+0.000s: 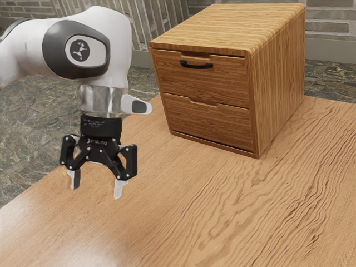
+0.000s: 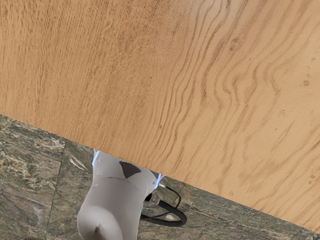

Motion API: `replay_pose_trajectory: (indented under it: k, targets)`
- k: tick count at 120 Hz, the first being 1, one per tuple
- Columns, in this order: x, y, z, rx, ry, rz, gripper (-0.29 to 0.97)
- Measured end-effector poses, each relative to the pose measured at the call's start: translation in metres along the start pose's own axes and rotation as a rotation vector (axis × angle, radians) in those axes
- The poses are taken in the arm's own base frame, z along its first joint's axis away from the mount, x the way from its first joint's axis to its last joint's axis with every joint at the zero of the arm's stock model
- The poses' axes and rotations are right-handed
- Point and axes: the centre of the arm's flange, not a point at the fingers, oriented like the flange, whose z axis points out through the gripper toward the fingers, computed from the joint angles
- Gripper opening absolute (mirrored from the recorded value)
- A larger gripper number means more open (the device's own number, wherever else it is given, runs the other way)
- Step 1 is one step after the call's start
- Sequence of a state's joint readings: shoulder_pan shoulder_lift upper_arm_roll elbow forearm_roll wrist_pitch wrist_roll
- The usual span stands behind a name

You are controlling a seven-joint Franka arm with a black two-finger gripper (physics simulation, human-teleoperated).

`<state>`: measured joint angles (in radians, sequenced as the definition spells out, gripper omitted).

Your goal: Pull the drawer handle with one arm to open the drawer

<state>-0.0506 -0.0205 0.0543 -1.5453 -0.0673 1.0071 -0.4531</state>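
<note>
**A:** Stone-patterned floor surrounds a wide wooden table, and there is brick wall behind. What is the biggest thing on the table?

**B:** A wooden cabinet. It stands well apart from the claw, toward the exterior view's right and farther back. The white arm comes in above the claw from the exterior view's left.

**A:** And the drawers?

**B:** There are two, stacked. The top drawer looks shut, its front level with the lower drawer beneath it.

**A:** What about the claw itself?

**B:** The claw hangs well above the tabletop near the table's edge, pointing straight down. Its two fingers are spread wide with nothing between them. The wrist view has bare wood grain below the hand, plus the table's edge and the arm's base on the floor.

**A:** Where is the drawer handle?

**B:** The drawer handle is a small black bar along the upper edge of the top drawer. It sits higher than the claw and well away from it, with nothing touching it.
</note>
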Motion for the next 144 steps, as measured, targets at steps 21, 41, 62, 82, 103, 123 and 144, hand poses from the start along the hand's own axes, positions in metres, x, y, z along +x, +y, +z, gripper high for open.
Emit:
replay_pose_trajectory:
  k: [21,41,62,82,103,123,144]
  targets:
    - [0.021,0.010,-0.033,-0.203,0.273,-0.286,0.68]
    - [0.015,-0.052,-0.099,-0.368,0.467,-0.602,0.68]
    - [0.098,-0.060,-0.150,-0.514,0.591,-0.811,0.68]
    - [0.133,0.004,-0.152,-0.625,0.653,-0.817,0.68]
    - [0.153,-0.002,-0.162,-0.751,0.724,-0.902,0.68]
    - [0.166,0.007,-0.165,-0.836,0.753,-0.938,0.68]
    - [0.184,0.006,-0.162,-0.895,0.751,-0.979,0.68]
